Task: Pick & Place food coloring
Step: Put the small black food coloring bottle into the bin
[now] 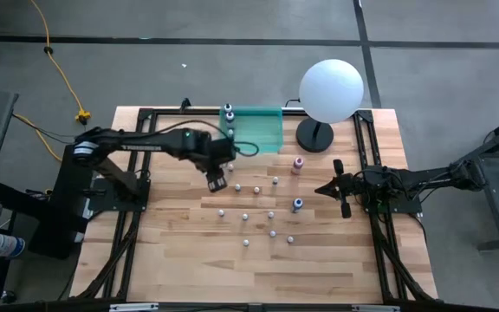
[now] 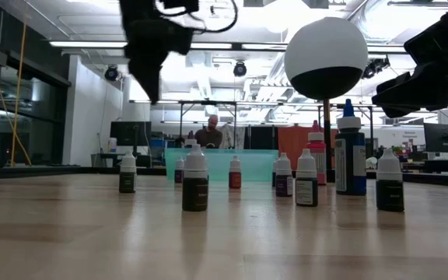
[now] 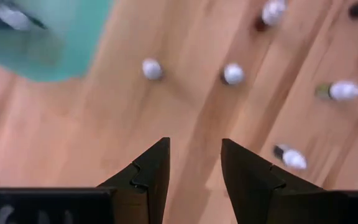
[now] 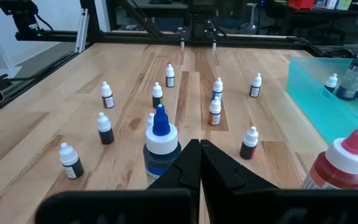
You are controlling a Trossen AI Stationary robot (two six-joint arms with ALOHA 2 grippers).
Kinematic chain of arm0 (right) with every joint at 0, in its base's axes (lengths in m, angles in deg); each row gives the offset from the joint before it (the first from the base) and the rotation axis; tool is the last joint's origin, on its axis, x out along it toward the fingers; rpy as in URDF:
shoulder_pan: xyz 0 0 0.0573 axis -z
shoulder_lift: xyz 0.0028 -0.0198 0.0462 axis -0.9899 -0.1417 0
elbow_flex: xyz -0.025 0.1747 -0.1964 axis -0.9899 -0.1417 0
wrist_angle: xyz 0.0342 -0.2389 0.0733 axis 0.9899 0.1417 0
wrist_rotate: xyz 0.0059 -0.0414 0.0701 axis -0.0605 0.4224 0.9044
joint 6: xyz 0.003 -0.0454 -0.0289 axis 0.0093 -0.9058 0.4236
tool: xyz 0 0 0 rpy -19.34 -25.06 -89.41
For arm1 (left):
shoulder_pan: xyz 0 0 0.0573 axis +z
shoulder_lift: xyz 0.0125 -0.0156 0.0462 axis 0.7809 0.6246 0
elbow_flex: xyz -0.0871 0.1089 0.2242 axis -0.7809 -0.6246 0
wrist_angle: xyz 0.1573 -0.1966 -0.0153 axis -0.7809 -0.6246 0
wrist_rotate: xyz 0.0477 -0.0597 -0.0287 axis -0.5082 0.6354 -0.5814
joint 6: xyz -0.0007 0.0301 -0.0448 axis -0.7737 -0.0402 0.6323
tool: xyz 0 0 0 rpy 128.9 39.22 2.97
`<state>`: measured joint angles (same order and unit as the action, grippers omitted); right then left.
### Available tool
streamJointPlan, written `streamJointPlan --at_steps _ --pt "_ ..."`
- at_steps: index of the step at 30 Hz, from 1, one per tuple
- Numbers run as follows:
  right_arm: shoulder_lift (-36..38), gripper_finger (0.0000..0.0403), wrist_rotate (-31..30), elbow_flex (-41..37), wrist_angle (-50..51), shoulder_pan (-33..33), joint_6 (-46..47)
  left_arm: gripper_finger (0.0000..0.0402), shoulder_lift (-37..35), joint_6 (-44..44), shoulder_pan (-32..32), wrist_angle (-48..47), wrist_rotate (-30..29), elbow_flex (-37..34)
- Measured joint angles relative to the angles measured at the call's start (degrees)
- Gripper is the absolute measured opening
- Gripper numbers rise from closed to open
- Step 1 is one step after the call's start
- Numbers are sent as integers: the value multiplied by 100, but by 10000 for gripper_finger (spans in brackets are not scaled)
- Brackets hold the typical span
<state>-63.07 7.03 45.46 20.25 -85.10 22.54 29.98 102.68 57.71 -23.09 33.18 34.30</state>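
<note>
Smooth light wooden table (image 1: pixel 180 251), translucent teal plastic tray (image 1: pixel 262 130), matt white globe lamp (image 1: pixel 331 89).

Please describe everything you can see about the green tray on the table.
The green tray is a translucent teal rectangle with low walls, looking like plastic. It sits flat at the far edge of the wooden table, beside the lamp base. Some small bottles stand in one end of it. No gripper touches it.

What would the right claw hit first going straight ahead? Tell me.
Probably the blue-capped bottle, standing directly in front of the shut right claw; the exact gap is unclear. The pink-capped bottle stands off to one side.
</note>
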Motion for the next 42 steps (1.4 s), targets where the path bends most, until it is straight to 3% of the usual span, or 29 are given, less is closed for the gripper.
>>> streamJointPlan --at_steps 9,13,22,29,35,42 --pt "0 0 0 -1 -3 -1 2 136 36 47 -231 766 128 -909" --pt "0 0 0 -1 -4 -2 0 136 127 -42 -228 1164 59 -987" --pt "0 0 0 0 -5 -1 2 136 1052 -24 200 326 -69 234" --pt "-4 0 2 0 4 -2 2 136 1785 495 503 -338 -69 1255" --pt "-2 0 4 0 13 -2 2 136 2127 690 646 -285 293 1434" --pt "0 0 7 -1 20 -2 1 136 2462 766 700 -173 246 1436"
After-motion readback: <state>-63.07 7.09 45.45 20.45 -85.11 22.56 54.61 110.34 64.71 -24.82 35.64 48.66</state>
